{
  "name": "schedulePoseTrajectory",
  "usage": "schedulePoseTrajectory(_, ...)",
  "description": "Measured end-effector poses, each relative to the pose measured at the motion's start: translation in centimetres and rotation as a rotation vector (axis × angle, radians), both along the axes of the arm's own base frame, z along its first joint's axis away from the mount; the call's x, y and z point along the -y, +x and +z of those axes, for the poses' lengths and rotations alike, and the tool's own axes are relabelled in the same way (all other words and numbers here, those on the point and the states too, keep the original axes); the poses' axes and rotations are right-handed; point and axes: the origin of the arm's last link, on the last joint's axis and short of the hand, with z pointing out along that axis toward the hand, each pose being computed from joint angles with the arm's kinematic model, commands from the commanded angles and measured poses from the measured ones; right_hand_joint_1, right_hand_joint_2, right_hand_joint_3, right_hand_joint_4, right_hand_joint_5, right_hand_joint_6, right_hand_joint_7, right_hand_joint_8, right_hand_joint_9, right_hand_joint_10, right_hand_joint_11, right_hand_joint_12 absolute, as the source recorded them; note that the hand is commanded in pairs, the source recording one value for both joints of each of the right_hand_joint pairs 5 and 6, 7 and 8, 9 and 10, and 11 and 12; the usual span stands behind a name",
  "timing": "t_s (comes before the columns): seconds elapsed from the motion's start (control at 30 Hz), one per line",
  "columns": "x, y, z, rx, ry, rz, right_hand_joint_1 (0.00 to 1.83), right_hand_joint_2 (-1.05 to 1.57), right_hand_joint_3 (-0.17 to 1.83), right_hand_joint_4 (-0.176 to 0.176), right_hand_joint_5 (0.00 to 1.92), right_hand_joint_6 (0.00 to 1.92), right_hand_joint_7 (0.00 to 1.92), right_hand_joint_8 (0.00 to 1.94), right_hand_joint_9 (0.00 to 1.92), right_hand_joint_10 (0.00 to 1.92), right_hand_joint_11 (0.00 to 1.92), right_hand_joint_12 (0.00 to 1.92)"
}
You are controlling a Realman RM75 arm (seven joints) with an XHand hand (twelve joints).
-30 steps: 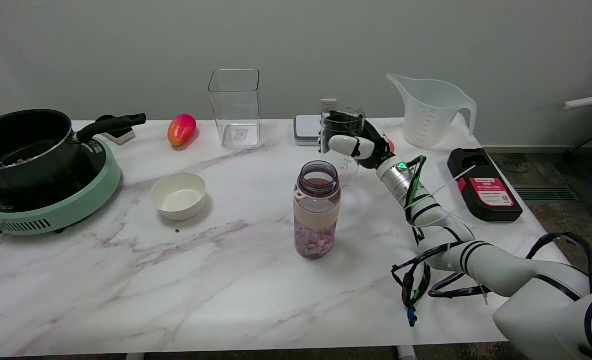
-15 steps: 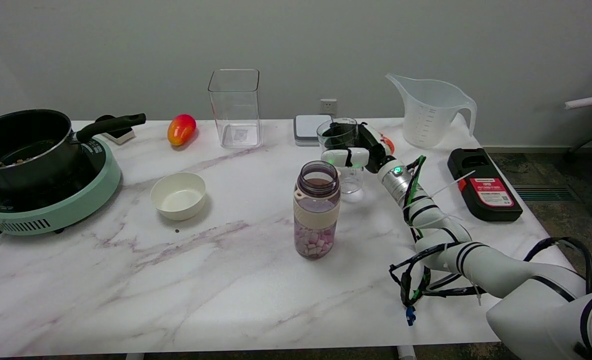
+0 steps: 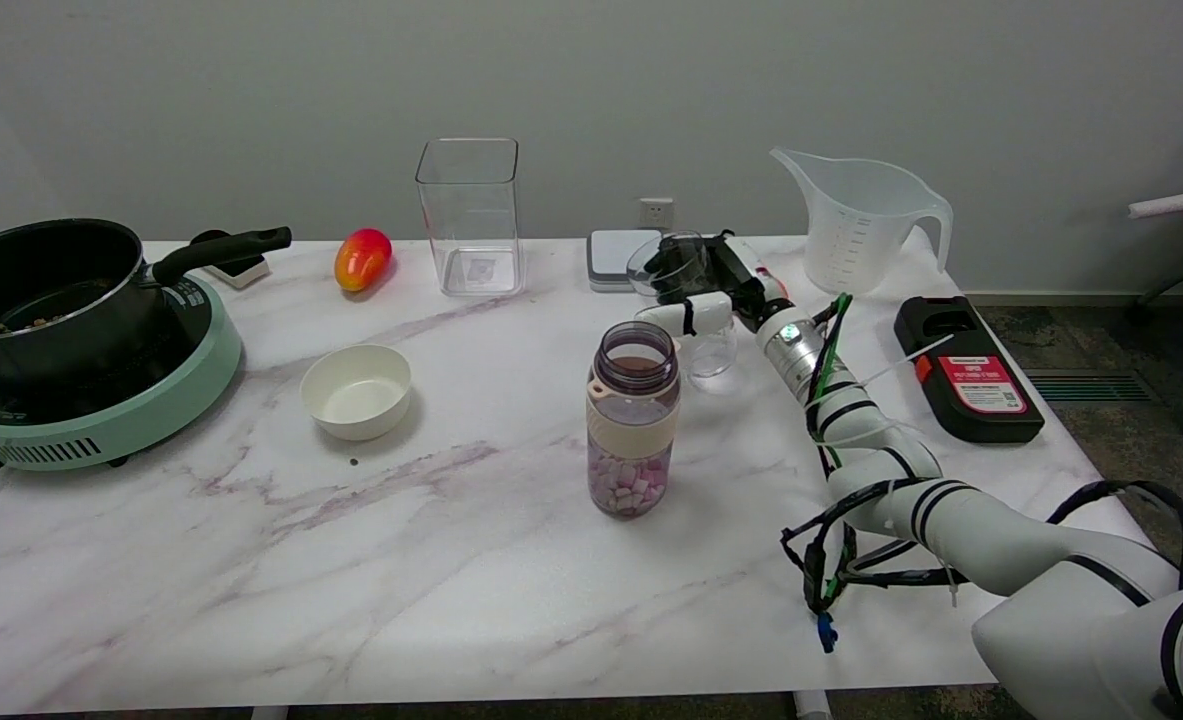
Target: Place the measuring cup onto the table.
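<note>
My right hand (image 3: 719, 283) grips a small clear measuring cup (image 3: 703, 345) just behind and to the right of the open bottle (image 3: 633, 420). The thumb lies across the cup's front and the other fingers wrap its far side near the rim. The cup leans a little to the left, and its base is at or just above the marble table (image 3: 451, 560); I cannot tell whether it touches. The arm reaches in from the lower right.
The bottle holds pink and white pieces. A white pad (image 3: 615, 256) sits right behind the hand, a large plastic jug (image 3: 861, 225) and a black device (image 3: 966, 365) to its right. A clear square container (image 3: 469, 215), mango (image 3: 362, 258), white bowl (image 3: 356, 390) and pot (image 3: 46, 290) on a green cooker (image 3: 101, 415) lie left.
The hand has come down with the cup from above the table to table level, then shifted slightly back and tilted the cup left. Nothing else moved.
</note>
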Motion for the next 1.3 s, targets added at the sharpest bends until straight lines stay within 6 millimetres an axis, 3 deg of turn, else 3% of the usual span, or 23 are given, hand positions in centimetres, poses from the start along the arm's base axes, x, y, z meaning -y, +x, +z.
schedulePoseTrajectory(0.63,-0.7,0.0,0.9,0.005,-0.051,0.024,1.12,1.57,0.27,0.0,1.76,1.76,1.71,1.71,1.58,1.58,1.37,1.37)
schedulePoseTrajectory(0.83,-1.1,-0.3,1.1,0.035,-0.058,0.03,1.12,1.43,0.32,0.0,1.67,1.67,1.66,1.66,1.5,1.5,1.3,1.3)
schedulePoseTrajectory(1.0,-1.4,-0.5,1.2,0.052,-0.063,0.034,1.17,1.17,0.52,0.0,1.55,1.55,1.55,1.55,1.38,1.38,1.2,1.2)
schedulePoseTrajectory(1.07,-1.6,-0.7,1.2,0.06,-0.064,0.034,1.21,0.97,0.69,0.0,1.42,1.42,1.5,1.5,1.32,1.32,1.13,1.13)
schedulePoseTrajectory(1.1,-1.6,-0.7,1.2,0.064,-0.064,0.034,1.24,0.67,0.91,0.0,1.25,1.25,1.43,1.43,1.24,1.24,1.03,1.03)
schedulePoseTrajectory(1.13,-1.7,-0.8,1.3,0.069,-0.065,0.034,1.25,0.55,0.98,0.0,1.18,1.18,1.38,1.38,1.22,1.22,0.99,0.99)
schedulePoseTrajectory(1.3,-2.1,-1.1,1.3,0.096,-0.063,0.038,1.29,0.14,1.12,0.0,0.9,0.9,1.24,1.24,1.04,1.04,0.72,0.72)
